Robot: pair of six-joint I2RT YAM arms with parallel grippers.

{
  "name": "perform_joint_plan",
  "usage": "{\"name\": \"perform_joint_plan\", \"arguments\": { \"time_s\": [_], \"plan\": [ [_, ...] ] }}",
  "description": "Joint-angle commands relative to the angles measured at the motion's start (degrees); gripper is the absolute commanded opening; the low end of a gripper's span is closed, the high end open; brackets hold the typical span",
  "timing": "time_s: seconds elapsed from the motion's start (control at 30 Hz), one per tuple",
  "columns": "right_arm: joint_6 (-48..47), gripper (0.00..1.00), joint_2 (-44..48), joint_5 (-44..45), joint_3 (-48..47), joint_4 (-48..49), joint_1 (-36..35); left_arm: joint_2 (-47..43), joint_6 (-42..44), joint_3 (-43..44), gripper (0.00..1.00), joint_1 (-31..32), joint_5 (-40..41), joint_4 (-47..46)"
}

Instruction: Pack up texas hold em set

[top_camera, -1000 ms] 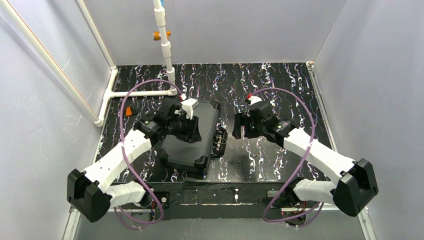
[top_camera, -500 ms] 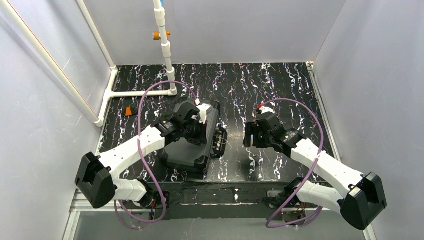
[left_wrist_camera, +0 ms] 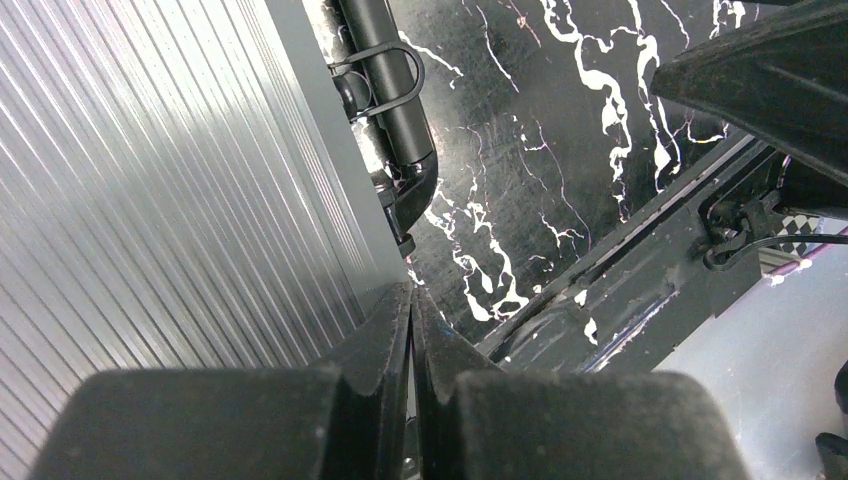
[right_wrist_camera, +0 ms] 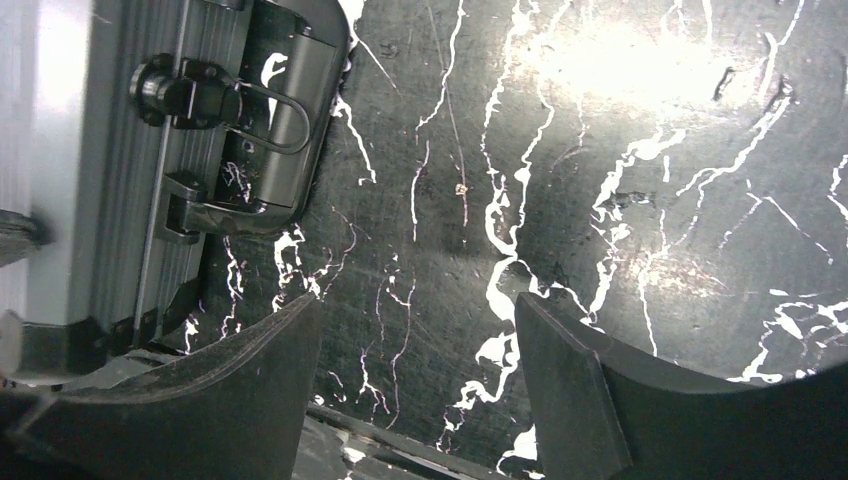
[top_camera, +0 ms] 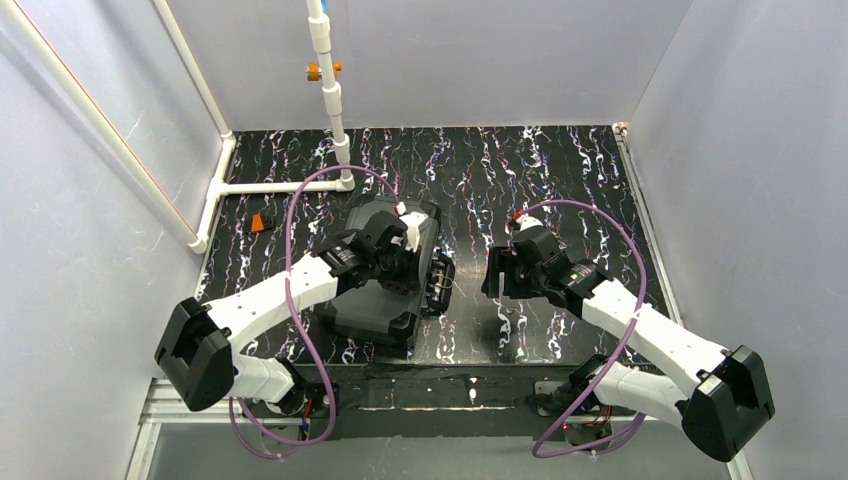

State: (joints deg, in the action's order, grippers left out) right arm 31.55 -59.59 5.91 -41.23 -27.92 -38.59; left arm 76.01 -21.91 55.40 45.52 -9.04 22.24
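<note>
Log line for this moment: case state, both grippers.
case: lid closed, flat on table | left gripper: shut, empty, at case's handle-side edge | right gripper: open, empty, above table beside handle

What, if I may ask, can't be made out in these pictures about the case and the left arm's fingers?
- Contents of the case: its lid is shut in every view.
- Far half of the lid: top view, covered by the left arm.
- Whether the shut left fingers touch the lid: left wrist view, the tips hide the spot.
- Small orange thing near the white pipe: top view, too small to name.
</note>
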Motion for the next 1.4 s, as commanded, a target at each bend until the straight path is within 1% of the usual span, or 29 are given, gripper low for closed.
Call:
{"name": "perform_joint_plan", "arguments": {
  "time_s": [0.0, 0.17, 0.33, 0.43, 0.57, 0.67, 0.83, 1.03, 1.2, 1.37],
  "plan": [
    [-0.16, 0.77, 0.3, -3.03, 1.55, 4.28, 0.19, -0.28, -1.96, -3.85, 0.0, 0.45, 2.14, -0.96],
    [0.0, 0.69, -2.08, -5.45, 2.69, 8.57, 0.27, -1.93, -3.57, -8.79, 0.0, 0.52, 3.55, -2.17],
    [0.59, 0.55, -7.27, -9.39, 2.66, 12.77, 0.21, -4.91, -5.28, -12.89, 0.0, 0.53, 5.07, -2.73],
    [1.03, 0.49, -10.43, -10.5, 2.41, 15.85, 0.18, -7.13, -6.32, -14.88, 0.0, 0.53, 6.39, -2.24],
    [1.41, 0.42, -13.94, -10.7, 1.77, 18.69, 0.19, -9.43, -7.53, -16.07, 0.0, 0.53, 10.52, -0.09],
    [1.59, 0.38, -16.84, -10.89, 1.22, 20.4, 0.19, -10.39, -8.33, -16.77, 0.0, 0.49, 12.12, 0.97],
    [1.78, 0.32, -20.87, -11.07, 0.22, 23.53, 0.19, -11.33, -8.96, -17.91, 0.0, 0.54, 12.54, 1.46],
    [1.98, 0.2, -25.19, -12.57, -0.97, 26.51, 0.18, -12.28, -9.2, -18.74, 0.0, 0.51, 12.85, 1.81],
    [2.64, 0.18, -27.2, -14.96, -1.31, 28.78, 0.03, -13.56, -9.53, -17.39, 0.0, 0.48, 12.47, 3.16],
    [2.52, 0.2, -26.36, -14.84, -1.22, 28.43, -0.15, -16.33, -9.57, -11.82, 0.0, 0.48, 11.73, 7.75]
  ]
}}
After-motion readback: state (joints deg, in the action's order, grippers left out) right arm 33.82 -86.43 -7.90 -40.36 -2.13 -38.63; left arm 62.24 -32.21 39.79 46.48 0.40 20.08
